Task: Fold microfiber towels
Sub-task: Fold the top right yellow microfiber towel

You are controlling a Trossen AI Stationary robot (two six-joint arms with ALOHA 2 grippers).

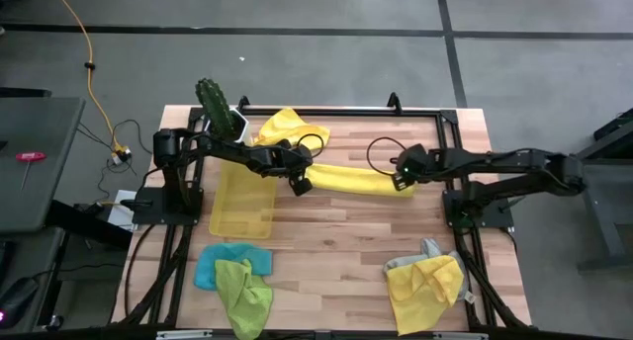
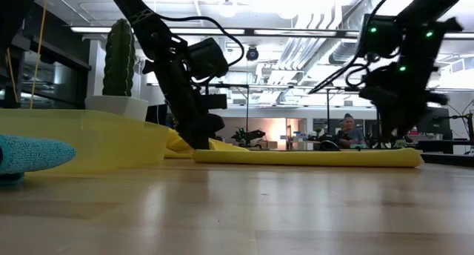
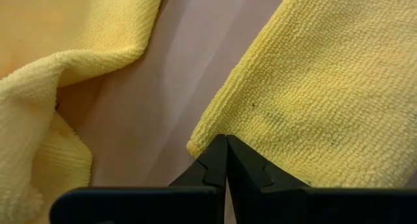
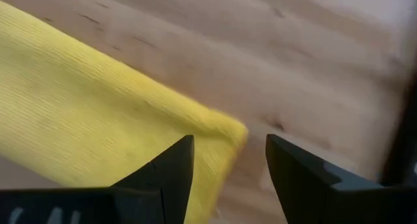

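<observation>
A bright yellow towel [image 1: 356, 178], folded into a long narrow strip, lies flat across the middle of the table [image 2: 304, 158]. My left gripper [image 1: 298, 183] is down at the strip's left end, shut on its corner [image 3: 227, 146]. My right gripper [image 1: 404, 180] is open at the strip's right end. In the right wrist view [image 4: 229, 165] its fingers stand just over the end corner [image 4: 228, 129] of the towel, one on each side. I cannot tell whether they touch it. My left gripper's shut fingers meet the yellow towel at its left end corner [image 3: 199, 142], coming down on it from above. The fingers themselves hide the place of contact, so I cannot tell how many layers they have. The towel lies flat on the table.
A crumpled yellow towel [image 1: 287, 127] lies just beyond my left gripper. A cactus in a white pot [image 1: 218, 108] stands at the far left, and a translucent yellow tray [image 1: 242, 204] at the left. Blue and green towels [image 1: 235, 279] lie near left, grey and yellow towels [image 1: 425, 281] near right.
</observation>
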